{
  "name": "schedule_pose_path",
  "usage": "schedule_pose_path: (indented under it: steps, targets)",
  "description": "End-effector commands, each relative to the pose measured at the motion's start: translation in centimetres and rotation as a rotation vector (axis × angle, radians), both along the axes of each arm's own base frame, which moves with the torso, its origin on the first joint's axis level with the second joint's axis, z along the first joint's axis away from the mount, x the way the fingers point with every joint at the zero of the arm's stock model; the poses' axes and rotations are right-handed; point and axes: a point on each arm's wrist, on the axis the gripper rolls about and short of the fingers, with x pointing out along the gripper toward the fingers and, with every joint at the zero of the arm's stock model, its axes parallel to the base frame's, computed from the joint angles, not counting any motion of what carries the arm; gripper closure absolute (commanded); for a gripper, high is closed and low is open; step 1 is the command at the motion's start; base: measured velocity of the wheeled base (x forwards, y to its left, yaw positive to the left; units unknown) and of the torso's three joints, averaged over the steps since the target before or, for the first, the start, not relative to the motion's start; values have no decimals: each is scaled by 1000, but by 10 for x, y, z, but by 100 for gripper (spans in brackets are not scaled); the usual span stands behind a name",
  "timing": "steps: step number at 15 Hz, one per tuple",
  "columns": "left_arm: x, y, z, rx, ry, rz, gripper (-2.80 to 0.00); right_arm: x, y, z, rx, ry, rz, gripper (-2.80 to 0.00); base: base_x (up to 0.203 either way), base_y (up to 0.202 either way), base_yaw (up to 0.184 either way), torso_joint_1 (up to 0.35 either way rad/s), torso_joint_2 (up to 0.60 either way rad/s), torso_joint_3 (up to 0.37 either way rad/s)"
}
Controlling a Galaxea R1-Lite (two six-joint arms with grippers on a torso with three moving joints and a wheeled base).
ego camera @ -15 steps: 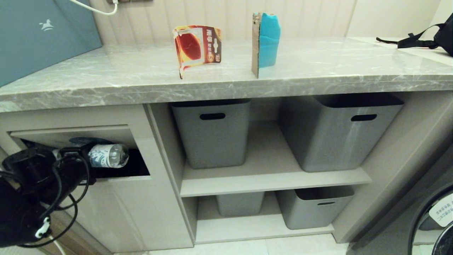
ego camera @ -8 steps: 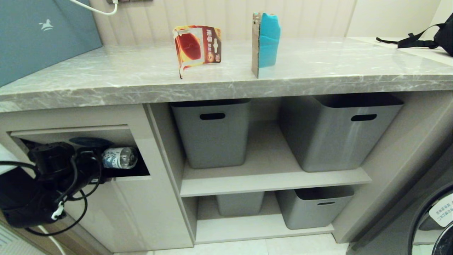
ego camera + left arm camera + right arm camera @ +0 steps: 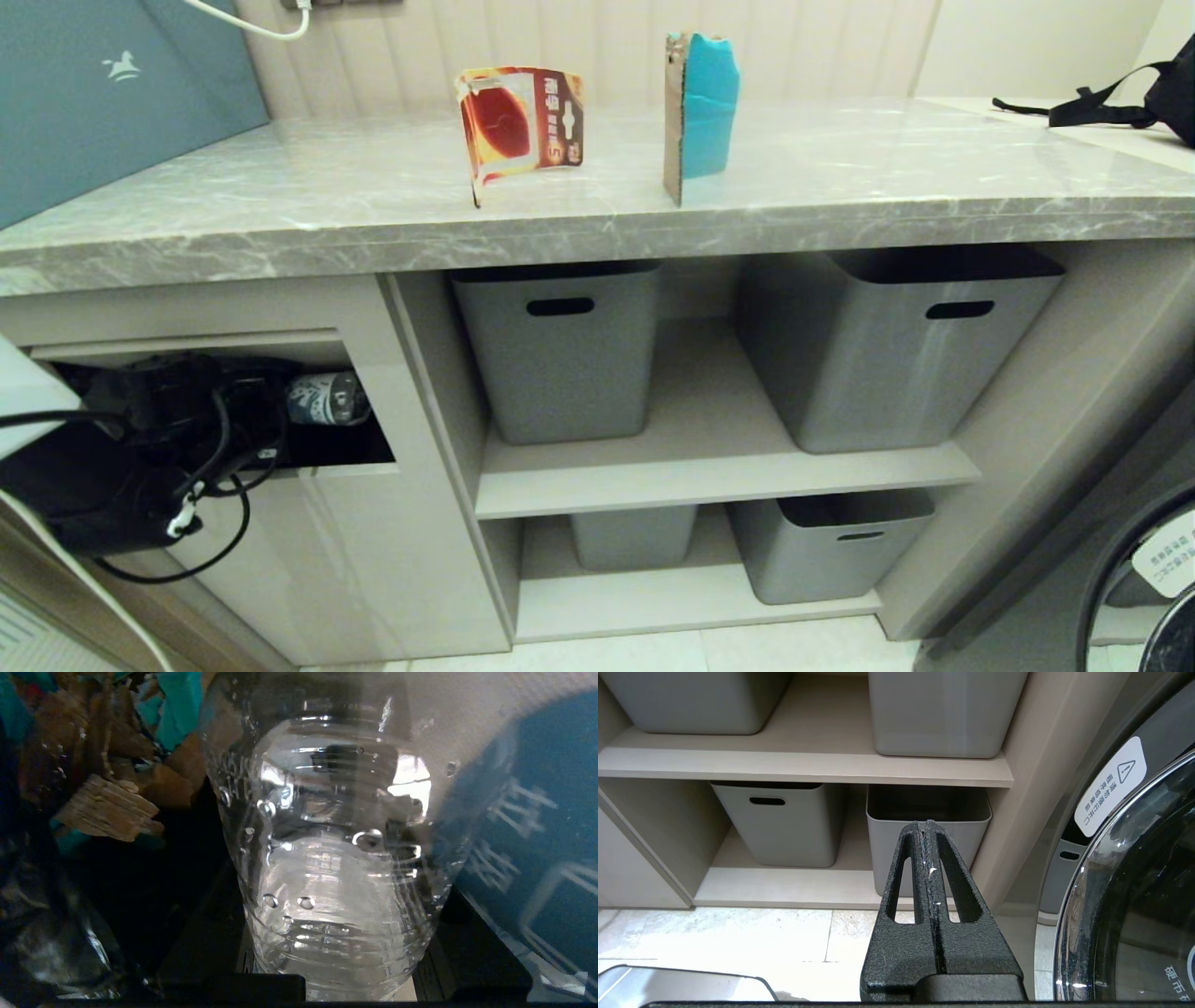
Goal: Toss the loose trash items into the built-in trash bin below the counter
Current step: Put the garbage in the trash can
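Since the earlier frame we had pushed the water bottle [image 3: 324, 399] deeper through the bin's opening [image 3: 317, 443], so that only its label end showed past our left gripper [image 3: 271, 403].

From the head view, we judged the task about one third along: the bottle was inside the opening but not yet let go, while the red-orange blister card [image 3: 519, 121] and the teal-and-brown cardboard piece [image 3: 698, 110] stood upright on the desk [image 3: 840, 187], well apart from the bin. The four grey storage bins [image 3: 560, 345] sat on the shelves beside it; we could not see anything in them.

From the left wrist view, the bottle [image 3: 336, 858] filled the middle, held in our jaws at a middling width. Beyond it lay torn brown and teal scraps [image 3: 107, 807] inside the bin, and the blue sticker [image 3: 537, 835] of the tilted flap stood just beside the bottle.

From the right wrist view, our right gripper [image 3: 928, 830] hung parked low before the lower shelf, jaws pressed together and empty.
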Motion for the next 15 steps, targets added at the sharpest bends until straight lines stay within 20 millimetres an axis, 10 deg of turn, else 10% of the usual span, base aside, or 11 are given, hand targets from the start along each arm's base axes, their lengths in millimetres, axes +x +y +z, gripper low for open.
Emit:
schedule_pose_path:
  steps: [1,12,13,15]
  targets:
    - [0,0,1,-4,-6,2,0,0,0,0,-1,-1,1,0,0,0,0,0,0,0]
    - [-14,-1,2,3,20,49,0,0,0,0,-1,-1,1,0,0,0,0,0,0,0]
    - [-14,-1,2,5,16,50,-280,0,0,0,-1,-1,1,0,0,0,0,0,0,0]
    - [-12,-1,4,17,11,48,-280,0,0,0,-1,-1,-1,0,0,0,0,0,0,0]
